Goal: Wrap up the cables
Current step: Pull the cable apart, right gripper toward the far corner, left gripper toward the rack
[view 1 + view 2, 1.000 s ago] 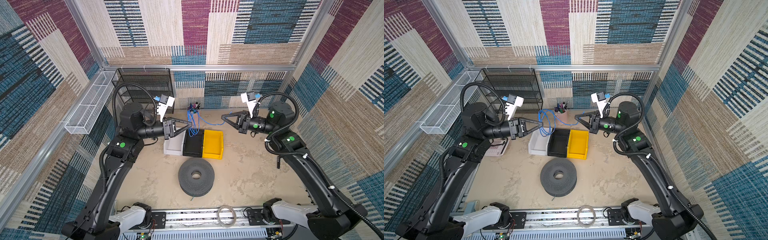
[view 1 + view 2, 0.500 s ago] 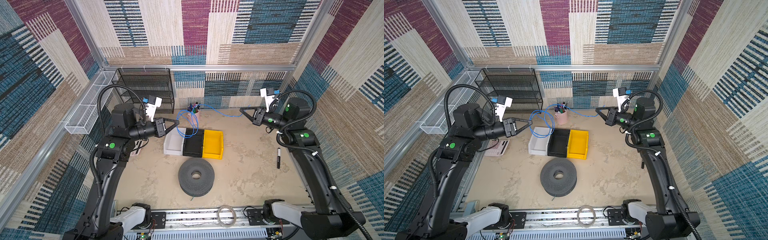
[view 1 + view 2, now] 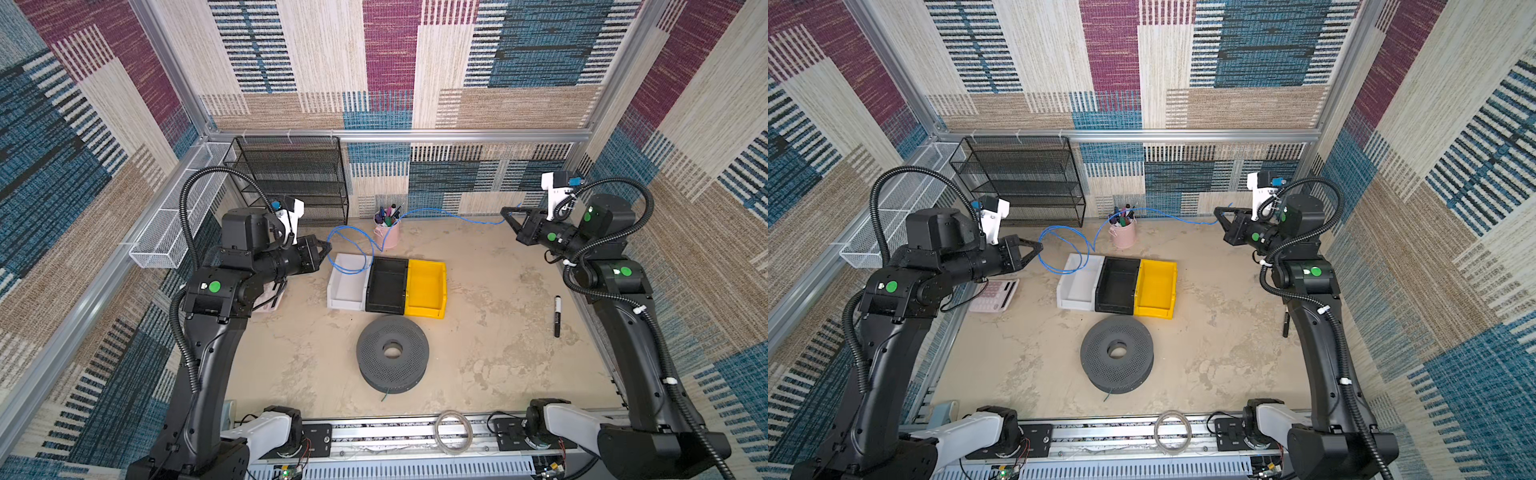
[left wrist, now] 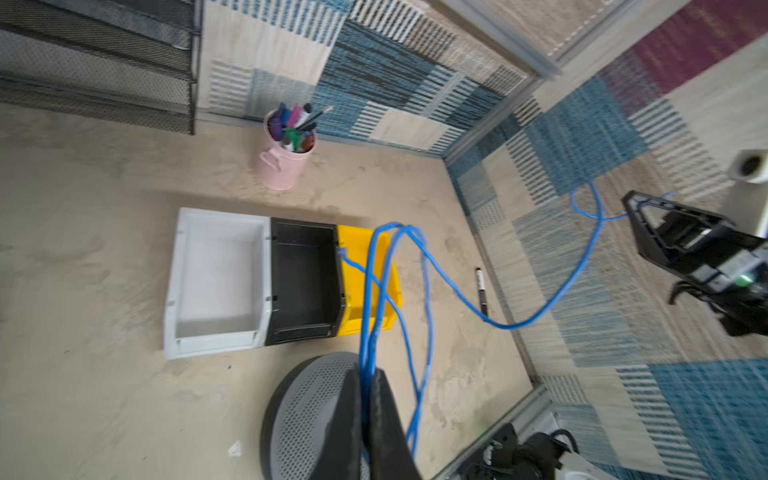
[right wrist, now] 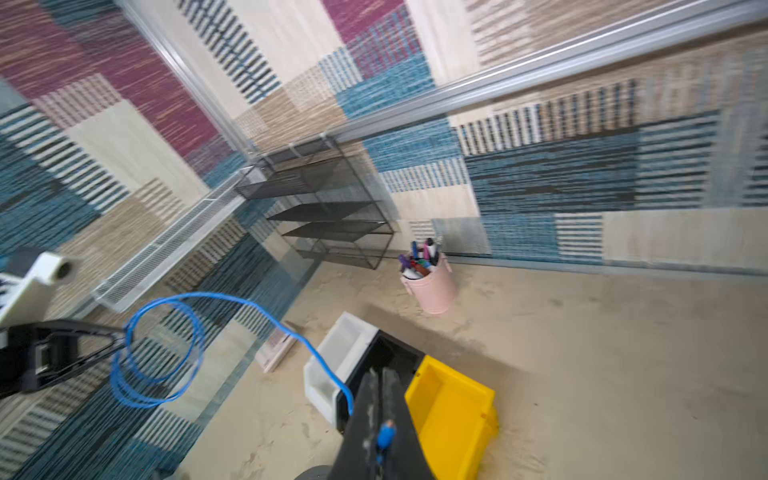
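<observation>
Jaws clenched on both sides: left pinched the gathered loops of the 1 blue cable, right gripped near its far end. It hung between the 2 arms above the worktop, probably to draw slack for another loop. Below sat 3 bins, 1 grey spool and 1 pink cup.

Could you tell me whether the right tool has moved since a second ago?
Yes: the right tool has drawn rightward and back, away from the yellow bin.
</observation>
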`<state>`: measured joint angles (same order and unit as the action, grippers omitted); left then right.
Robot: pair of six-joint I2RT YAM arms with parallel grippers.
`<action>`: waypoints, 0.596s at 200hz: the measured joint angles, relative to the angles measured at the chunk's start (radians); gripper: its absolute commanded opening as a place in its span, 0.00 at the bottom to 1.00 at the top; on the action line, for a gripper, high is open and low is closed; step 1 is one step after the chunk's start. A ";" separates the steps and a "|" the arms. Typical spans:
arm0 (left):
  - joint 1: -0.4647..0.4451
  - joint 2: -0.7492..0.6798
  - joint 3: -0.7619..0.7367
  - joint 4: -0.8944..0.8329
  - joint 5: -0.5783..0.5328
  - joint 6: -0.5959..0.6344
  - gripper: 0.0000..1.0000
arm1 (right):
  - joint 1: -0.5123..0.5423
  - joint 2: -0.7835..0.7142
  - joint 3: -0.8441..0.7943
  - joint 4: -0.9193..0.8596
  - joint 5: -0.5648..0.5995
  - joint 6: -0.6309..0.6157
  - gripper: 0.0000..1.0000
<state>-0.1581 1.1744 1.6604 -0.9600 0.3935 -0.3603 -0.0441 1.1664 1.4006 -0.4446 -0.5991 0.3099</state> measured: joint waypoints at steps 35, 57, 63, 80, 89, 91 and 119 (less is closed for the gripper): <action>0.005 -0.028 0.008 -0.008 -0.042 0.016 0.00 | -0.063 -0.007 -0.040 -0.002 0.070 0.000 0.00; 0.012 -0.017 0.037 -0.035 -0.115 0.024 0.00 | -0.106 -0.007 -0.049 0.003 0.089 0.000 0.00; 0.013 -0.014 0.043 -0.050 -0.141 0.029 0.00 | -0.118 -0.008 -0.051 0.004 0.091 0.000 0.00; 0.018 -0.012 0.057 -0.079 -0.208 0.037 0.00 | -0.159 -0.013 -0.052 0.004 0.092 0.000 0.00; 0.024 -0.012 0.059 -0.090 -0.247 0.039 0.00 | -0.181 -0.016 -0.051 0.005 0.093 -0.001 0.00; 0.026 -0.013 0.059 -0.094 -0.262 0.039 0.00 | -0.187 -0.017 -0.051 0.006 0.100 -0.005 0.00; 0.043 -0.022 0.044 -0.095 -0.303 0.049 0.00 | -0.243 -0.029 -0.058 0.025 0.130 0.002 0.00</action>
<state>-0.1154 1.1522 1.7046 -1.0554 0.0902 -0.3111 -0.2867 1.1378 1.3426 -0.4194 -0.4690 0.3122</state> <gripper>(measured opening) 0.050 0.062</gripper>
